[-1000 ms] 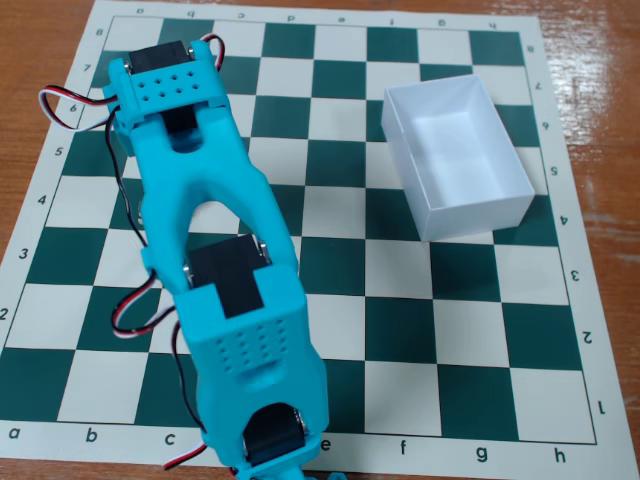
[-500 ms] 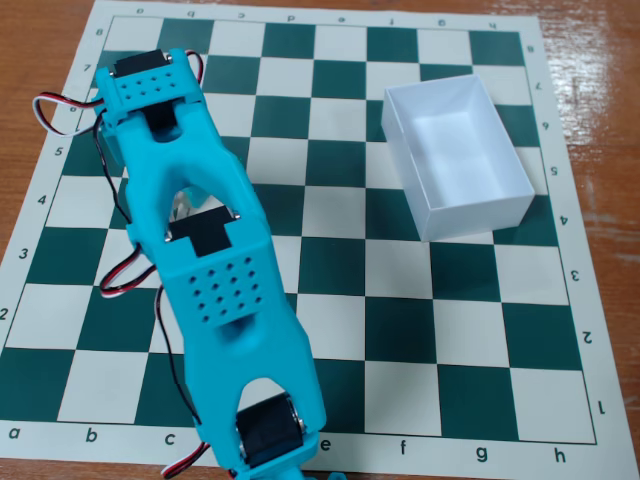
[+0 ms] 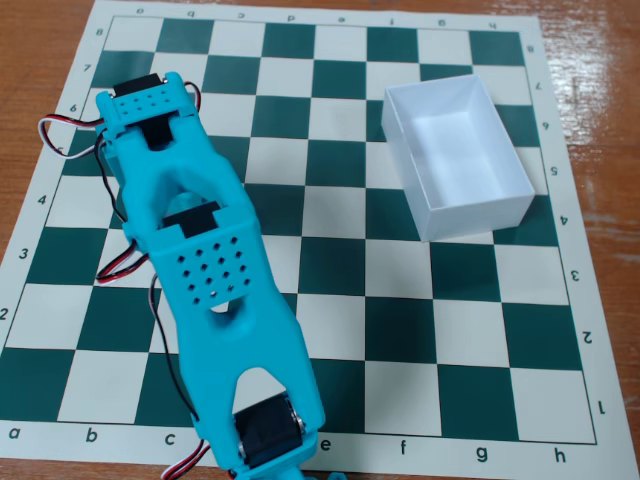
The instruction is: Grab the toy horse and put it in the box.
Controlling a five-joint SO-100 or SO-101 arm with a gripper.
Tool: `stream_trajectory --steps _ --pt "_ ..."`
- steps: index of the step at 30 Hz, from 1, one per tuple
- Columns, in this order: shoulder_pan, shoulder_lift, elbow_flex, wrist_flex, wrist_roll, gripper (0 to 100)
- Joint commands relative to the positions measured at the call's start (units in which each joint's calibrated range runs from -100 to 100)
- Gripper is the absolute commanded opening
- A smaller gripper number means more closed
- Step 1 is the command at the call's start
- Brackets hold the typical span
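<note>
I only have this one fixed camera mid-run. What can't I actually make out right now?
- Toy horse: not visible in the fixed view; possibly under the turquoise arm.
- Gripper: hidden beneath the arm's upper end, so open or shut cannot be told.
- Arm base: cut off by the bottom edge.
- The box shows an empty white floor; the chessboard squares under the arm are covered.

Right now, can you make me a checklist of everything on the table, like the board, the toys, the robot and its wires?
Surface: green-and-white chessboard mat lying flat on a wooden table.
Job's things: white box open-topped and empty, on the mat's right side; toy horse not visible, possibly hidden under the arm.
Clutter: nothing seen.
Grippers: the turquoise arm stretches over the mat's left side; its gripper is not in view.
Cables: red, white and black wires loop out beside the arm.
Surroundings: only bare wood around the mat.
</note>
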Motion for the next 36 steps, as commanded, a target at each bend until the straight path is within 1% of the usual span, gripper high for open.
stream_trajectory --steps 1,3,4,7,15,22,26,28,31,36 --pt "0.4 0.34 -2.82 -0.34 0.33 22" --pt "0.9 0.6 -2.73 -0.34 0.37 5" --pt "1.18 0.51 -2.55 -0.18 0.37 0" --pt "2.25 -1.79 -0.45 0.07 1.3 0" --pt "6.4 -13.12 8.38 0.24 5.99 0" --pt "11.18 -29.93 16.48 -0.51 11.66 0" --pt "14.75 -40.28 24.13 -3.67 15.17 0" --pt "17.04 -45.06 29.86 -7.49 17.13 0" --pt "21.25 -50.37 39.79 -17.04 20.79 0" --pt "28.32 -52.32 49.71 -34.4 25.77 0"
